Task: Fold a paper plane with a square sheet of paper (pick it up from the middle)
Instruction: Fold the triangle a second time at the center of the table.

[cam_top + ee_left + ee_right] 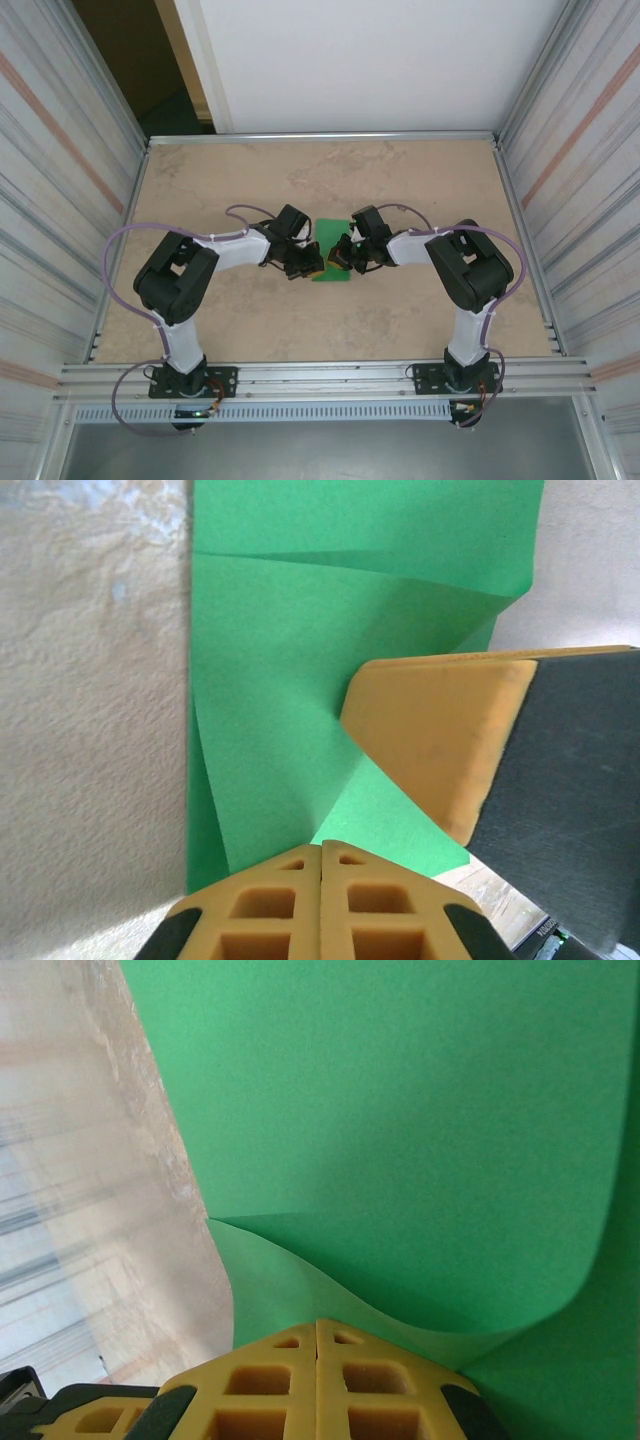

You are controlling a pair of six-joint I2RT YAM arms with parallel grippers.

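The square sheet of paper (328,276) is bright green and lies mid-table, partly folded. Creases and an overlapping flap show on the sheet (290,680) in the left wrist view. My left gripper (312,262) is shut, and its tips (320,848) rest against a fold line. My right gripper (338,255) is shut too. One of its yellow fingers (440,730) lies on the paper where the creases meet. In the right wrist view a curved flap of the sheet (400,1140) bulges up just beyond the shut right gripper (318,1322). Whether either gripper pinches paper is unclear. The paper plane is still being folded.
The beige table (300,180) is fenced by ribbed side walls (70,200) and a white back panel (380,60). An aluminium rail (320,375) carries both arm bases at the near edge. Purple cables (130,240) loop beside each arm.
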